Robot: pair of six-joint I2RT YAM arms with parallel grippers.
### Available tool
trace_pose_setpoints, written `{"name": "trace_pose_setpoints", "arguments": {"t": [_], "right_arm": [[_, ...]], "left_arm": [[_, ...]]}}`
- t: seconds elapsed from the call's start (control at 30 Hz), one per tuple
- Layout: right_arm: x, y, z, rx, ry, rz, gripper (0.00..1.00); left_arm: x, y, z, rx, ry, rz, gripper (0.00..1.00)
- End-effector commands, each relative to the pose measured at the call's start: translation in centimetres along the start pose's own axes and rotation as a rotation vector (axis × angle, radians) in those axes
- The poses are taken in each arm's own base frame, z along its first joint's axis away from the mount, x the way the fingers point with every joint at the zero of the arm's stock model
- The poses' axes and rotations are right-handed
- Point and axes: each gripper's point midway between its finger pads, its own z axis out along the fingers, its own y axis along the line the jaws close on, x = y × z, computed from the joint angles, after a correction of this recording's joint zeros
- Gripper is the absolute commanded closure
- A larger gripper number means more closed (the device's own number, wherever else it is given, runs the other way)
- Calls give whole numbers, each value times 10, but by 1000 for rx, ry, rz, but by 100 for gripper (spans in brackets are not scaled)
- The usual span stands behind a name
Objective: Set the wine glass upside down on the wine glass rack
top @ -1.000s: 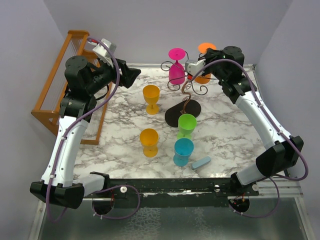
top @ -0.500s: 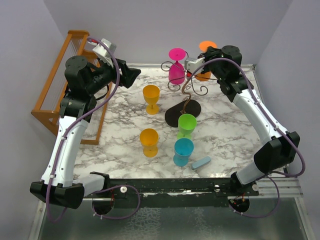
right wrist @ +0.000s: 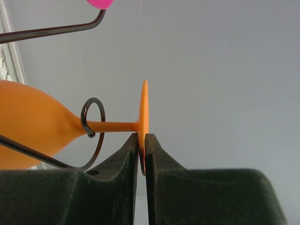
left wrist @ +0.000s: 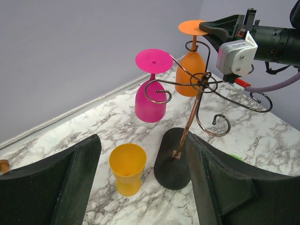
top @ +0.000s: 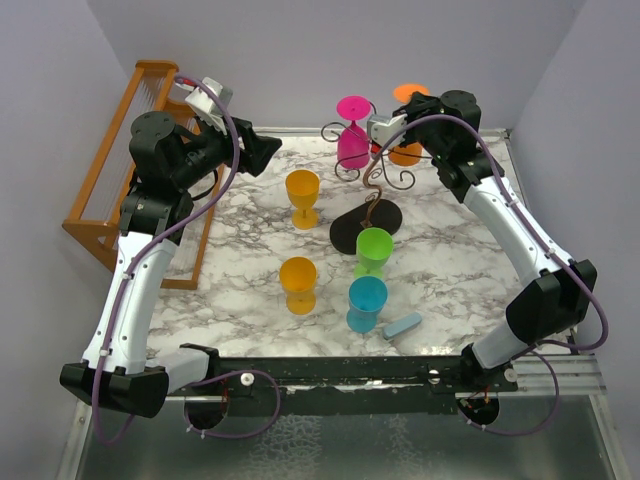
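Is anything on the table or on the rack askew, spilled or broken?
Nothing stands out. The pink glass and the orange glass sit upside down in the wine glass rack, the right gripper pinching the orange one's foot. The other four glasses stand upright; nothing is spilled.

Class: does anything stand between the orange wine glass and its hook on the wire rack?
Nothing visible: the orange wine glass stem already sits inside the wine glass rack curl, with the right gripper pinching its foot.
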Motion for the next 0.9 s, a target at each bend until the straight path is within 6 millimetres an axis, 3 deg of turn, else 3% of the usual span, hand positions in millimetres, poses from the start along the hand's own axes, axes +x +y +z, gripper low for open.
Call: {"name": "trace_pose_setpoints", "arguments": {"t": [0.0, 0.37, 0.87], "right_arm": [[-4, -12, 0, 26, -33, 24, 88], [-13, 0, -5, -25, -79, 48, 83], [-21, -3, -12, -39, -121, 79, 70]], "left_arm": [[-13, -1, -5, -6, -40, 32, 24], [-11, 0, -4, -6, -39, 29, 24], [-10, 0, -5, -6, -37, 30, 24]]}}
